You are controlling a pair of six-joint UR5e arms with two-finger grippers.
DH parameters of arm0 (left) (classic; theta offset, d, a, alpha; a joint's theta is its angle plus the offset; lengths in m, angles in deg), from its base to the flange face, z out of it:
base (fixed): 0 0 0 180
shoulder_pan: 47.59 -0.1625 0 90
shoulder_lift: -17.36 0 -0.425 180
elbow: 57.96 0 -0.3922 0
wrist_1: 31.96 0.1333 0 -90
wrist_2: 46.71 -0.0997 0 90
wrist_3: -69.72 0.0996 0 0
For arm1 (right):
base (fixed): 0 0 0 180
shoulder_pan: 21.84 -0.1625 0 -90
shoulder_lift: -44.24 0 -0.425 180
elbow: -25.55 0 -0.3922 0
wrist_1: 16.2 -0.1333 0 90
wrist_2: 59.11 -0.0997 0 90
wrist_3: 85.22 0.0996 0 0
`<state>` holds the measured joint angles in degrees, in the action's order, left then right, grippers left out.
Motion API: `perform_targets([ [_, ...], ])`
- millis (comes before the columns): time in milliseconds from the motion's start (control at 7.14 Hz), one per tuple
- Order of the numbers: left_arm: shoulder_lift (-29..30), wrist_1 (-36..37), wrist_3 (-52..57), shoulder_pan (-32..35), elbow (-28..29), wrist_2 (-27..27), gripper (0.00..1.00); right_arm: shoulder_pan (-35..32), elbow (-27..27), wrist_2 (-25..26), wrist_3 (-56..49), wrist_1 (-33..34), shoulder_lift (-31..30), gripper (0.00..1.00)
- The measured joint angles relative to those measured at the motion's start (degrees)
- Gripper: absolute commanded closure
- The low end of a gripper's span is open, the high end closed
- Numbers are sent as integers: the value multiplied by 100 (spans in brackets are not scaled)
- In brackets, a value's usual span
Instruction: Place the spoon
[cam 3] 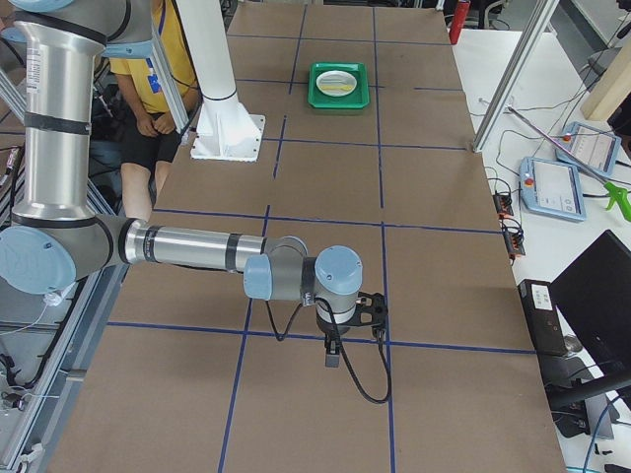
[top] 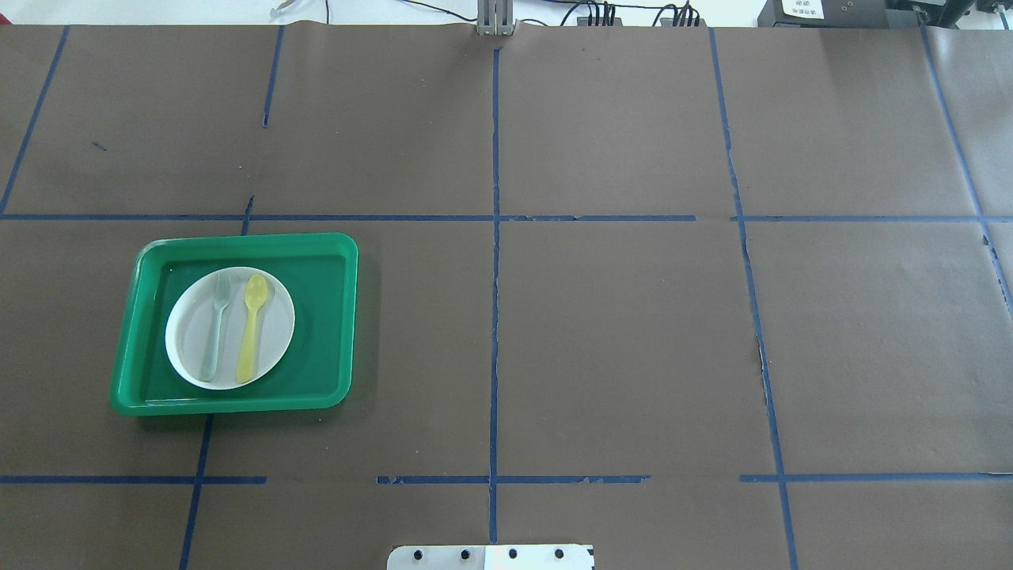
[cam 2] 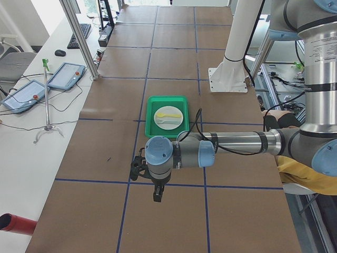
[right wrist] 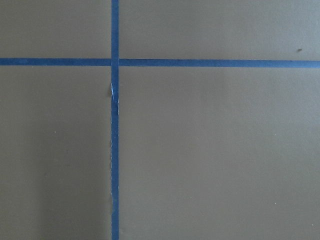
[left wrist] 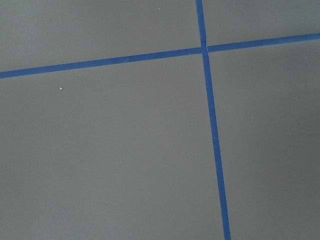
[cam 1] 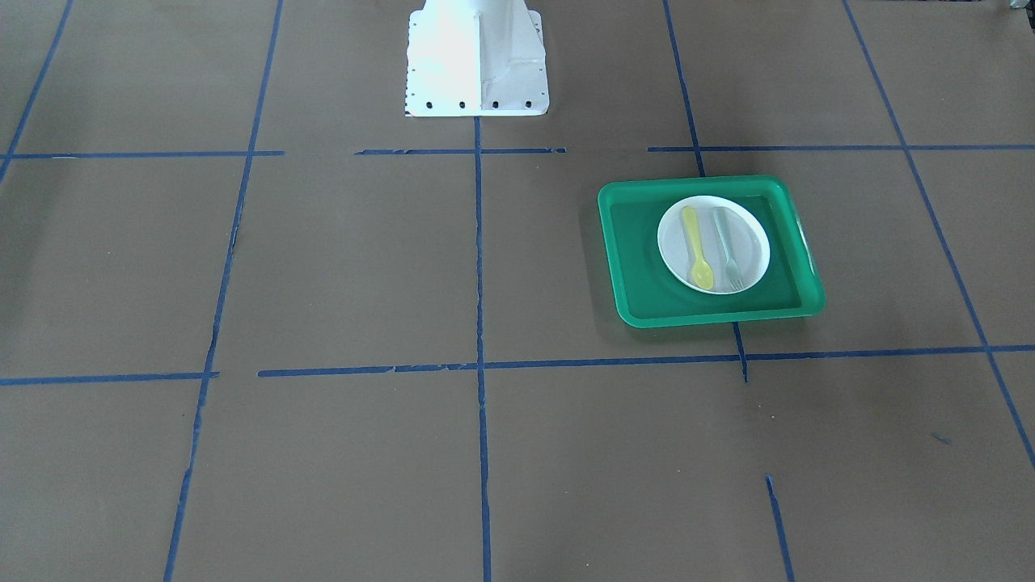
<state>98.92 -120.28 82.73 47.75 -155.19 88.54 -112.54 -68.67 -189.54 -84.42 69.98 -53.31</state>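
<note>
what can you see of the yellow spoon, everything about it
The spoon is small, pale yellow, plastic-looking, with an oval bowl and a straight flat handle. It lies flat on the white plate inside the green tray, beside the grey-green fork and roughly parallel to it, not touching. Its bowl points away from the robot's base; nothing grips it.

The spoon [top: 252,326] lies on the plate [top: 190,332] just beside the fork [top: 217,324], on its right from the robot's side, the plate sits in the tray [top: 332,317] on the table [top: 617,332], well apart from the left gripper [cam 2: 157,195] jaws and farther still from the right gripper [cam 3: 332,353] jaws.
</note>
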Motion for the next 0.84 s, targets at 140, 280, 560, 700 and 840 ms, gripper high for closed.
perform_targets([
  [140, 3, -4, 2, -4, -19, 3, 0, 0, 0, 0, -2, -1, 0, 0],
  [280, 18, -23, 8, -18, -55, 7, 0, 0, 0, 0, -4, 2, 0, 0],
  [560, 65, -609, -15, -96, -88, 438, 0, 0, 0, 0, -1, 4, 0, 0],
  [700, 71, -1067, -349, -327, -125, 715, 0, 0, 0, 0, 0, 4, 0, 0],
  [840, 83, -1574, -1176, -797, -254, 606, 0, 0, 0, 0, 0, 4, 0, 0],
])
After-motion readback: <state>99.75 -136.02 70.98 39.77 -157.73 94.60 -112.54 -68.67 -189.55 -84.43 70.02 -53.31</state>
